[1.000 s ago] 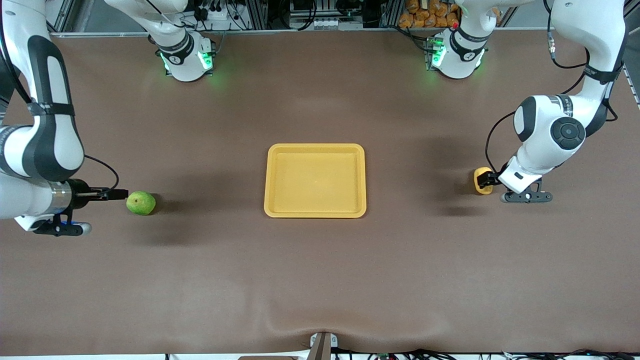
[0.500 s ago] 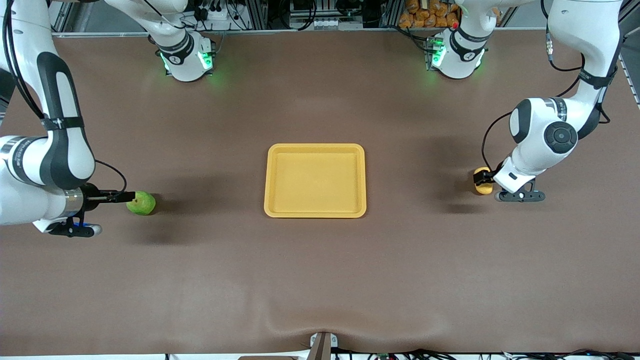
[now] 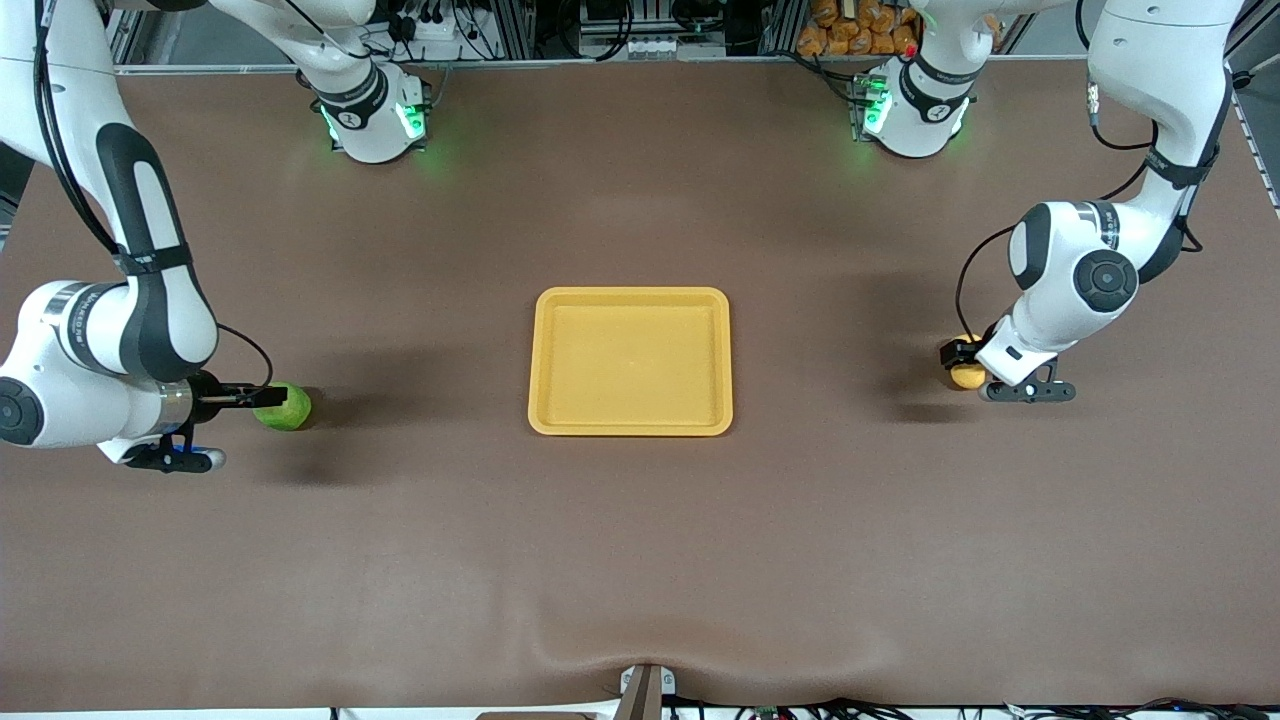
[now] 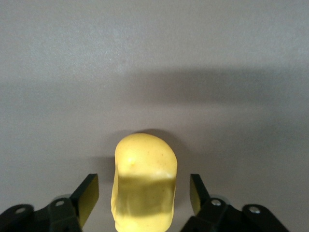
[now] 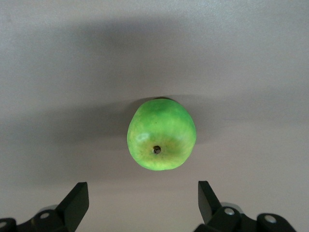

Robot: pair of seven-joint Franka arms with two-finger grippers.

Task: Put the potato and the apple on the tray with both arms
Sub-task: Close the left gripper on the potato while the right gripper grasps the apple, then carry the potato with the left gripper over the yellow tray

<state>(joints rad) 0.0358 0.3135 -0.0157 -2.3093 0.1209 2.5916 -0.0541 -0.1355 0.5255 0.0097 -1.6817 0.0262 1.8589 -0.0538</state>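
The yellow potato point(image 3: 967, 376) lies on the brown table toward the left arm's end. My left gripper point(image 3: 959, 361) is down around it. In the left wrist view the potato point(image 4: 144, 186) stands between the two fingers point(image 4: 89, 194), with a narrow gap on each side, so the left gripper point(image 4: 144, 193) is open. The green apple point(image 3: 288, 407) sits toward the right arm's end. My right gripper point(image 3: 262, 398) is still above it and open. In the right wrist view the apple point(image 5: 161, 134) lies just ahead of the right gripper point(image 5: 142, 199), not between the fingers. The yellow tray point(image 3: 630, 295) lies empty mid-table.
Both arm bases point(image 3: 372, 120) stand at the table's back edge, with a heap of orange items point(image 3: 850, 28) past that edge. The brown cloth has a ripple point(image 3: 640, 650) at the edge nearest the front camera.
The left gripper has slid farther over the potato and its fingers have narrowed around it. The right gripper has moved in toward the apple, still wide open.
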